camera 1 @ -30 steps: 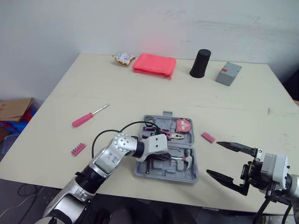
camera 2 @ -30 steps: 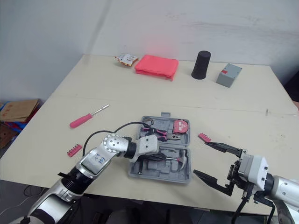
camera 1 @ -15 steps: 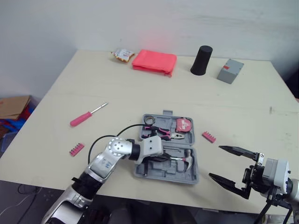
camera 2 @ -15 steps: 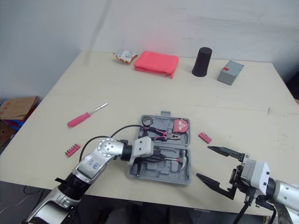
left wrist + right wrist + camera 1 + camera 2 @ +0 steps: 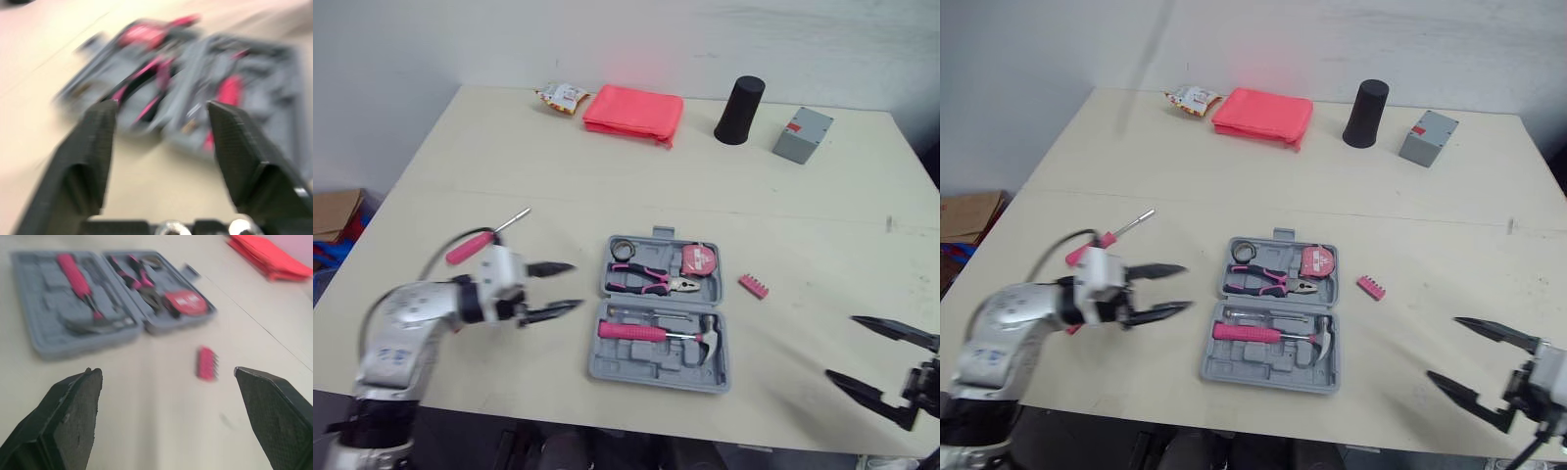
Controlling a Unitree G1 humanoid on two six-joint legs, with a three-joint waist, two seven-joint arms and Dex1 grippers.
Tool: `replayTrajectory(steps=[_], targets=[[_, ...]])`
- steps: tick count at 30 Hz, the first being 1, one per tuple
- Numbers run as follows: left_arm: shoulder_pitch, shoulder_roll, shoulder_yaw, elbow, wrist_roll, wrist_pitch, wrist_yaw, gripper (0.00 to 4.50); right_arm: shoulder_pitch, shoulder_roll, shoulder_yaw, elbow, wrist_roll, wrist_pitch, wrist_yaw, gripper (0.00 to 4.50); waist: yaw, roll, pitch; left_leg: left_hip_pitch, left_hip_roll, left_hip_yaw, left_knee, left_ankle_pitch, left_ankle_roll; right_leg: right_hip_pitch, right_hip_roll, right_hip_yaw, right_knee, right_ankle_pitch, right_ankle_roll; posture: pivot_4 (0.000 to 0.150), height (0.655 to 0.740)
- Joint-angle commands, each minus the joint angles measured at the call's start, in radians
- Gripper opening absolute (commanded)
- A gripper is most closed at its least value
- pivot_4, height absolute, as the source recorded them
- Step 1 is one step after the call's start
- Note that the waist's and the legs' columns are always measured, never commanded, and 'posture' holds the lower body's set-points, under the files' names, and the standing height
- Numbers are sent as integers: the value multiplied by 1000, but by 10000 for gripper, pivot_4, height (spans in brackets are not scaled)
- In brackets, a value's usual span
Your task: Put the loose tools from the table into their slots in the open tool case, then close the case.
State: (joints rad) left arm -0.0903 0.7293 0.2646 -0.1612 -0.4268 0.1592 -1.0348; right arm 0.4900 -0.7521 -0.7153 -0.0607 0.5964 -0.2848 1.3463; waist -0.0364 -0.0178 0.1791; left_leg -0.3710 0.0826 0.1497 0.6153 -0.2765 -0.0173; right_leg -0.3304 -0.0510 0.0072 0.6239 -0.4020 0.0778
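The grey tool case (image 5: 636, 367) lies open near the table's front edge. In it lie pink-handled pliers (image 5: 651, 282), a red tape measure (image 5: 698, 260) and a hammer (image 5: 656, 333) with a pink handle. My left gripper (image 5: 576, 285) hovers open just left of the case, with nothing between its fingers. A pink screwdriver (image 5: 470, 247) lies behind that arm, partly hidden. A pink bit holder (image 5: 753, 286) rests on the table right of the case. My right gripper (image 5: 842, 348) stands wide open and holds nothing at the front right; the case (image 5: 73, 298) and the bit holder (image 5: 206, 363) lie ahead of it.
At the back of the table sit a folded red cloth (image 5: 634, 110), a black cup (image 5: 740, 96), a grey box (image 5: 802, 134) and a snack packet (image 5: 559, 96). A cardboard box (image 5: 333, 211) lies on the floor to the left.
My left gripper has opened and pulled back to the left out of the case, leaving the hammer lying in the case's near half. The camera has tilted, shifting the whole scene.
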Motion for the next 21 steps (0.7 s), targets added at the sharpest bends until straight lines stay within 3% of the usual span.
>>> replayTrajectory(steps=[1,7,10,13,17,21], targets=[[137,80,238,160,1,-96,-31,44373,3,-46,-124,139,10,-83,57,45000,-5,0,1,0,0,0,0,-2,1,0,0,0,0,0,0,1500,7400],[238,200,514,604,32,-243,39,44373,-38,-110,-187,463,-34,-222,95,45000,-1,-7,5,1,0,0,-1,-5,1,0,-3,-3,0,-2,-4,1500,7400],[318,291,562,842,86,-372,33,44373,-68,-123,-203,563,-45,-286,73,45000,-10,-7,6,1,-1,1,-1,-9,4,-2,-6,-3,1,-3,-5,1500,7400],[303,355,614,965,52,-409,36,44373,-89,-123,-189,591,-41,-315,64,45000,-16,-7,6,1,-1,1,-3,-10,4,-3,-8,-5,2,-3,-6,1500,7400],[264,355,592,970,28,-425,-10,44373,-126,-96,-118,557,-44,-317,61,45000,-19,-7,5,0,-1,0,-3,-11,-1,-8,-8,-6,6,-3,-6,1500,7400],[269,272,536,756,-36,-330,-66,44373,-184,-25,19,326,0,-236,20,45000,-25,-6,6,0,-1,1,-3,-7,-2,-8,-8,-6,13,-3,-6,1500,7400]])
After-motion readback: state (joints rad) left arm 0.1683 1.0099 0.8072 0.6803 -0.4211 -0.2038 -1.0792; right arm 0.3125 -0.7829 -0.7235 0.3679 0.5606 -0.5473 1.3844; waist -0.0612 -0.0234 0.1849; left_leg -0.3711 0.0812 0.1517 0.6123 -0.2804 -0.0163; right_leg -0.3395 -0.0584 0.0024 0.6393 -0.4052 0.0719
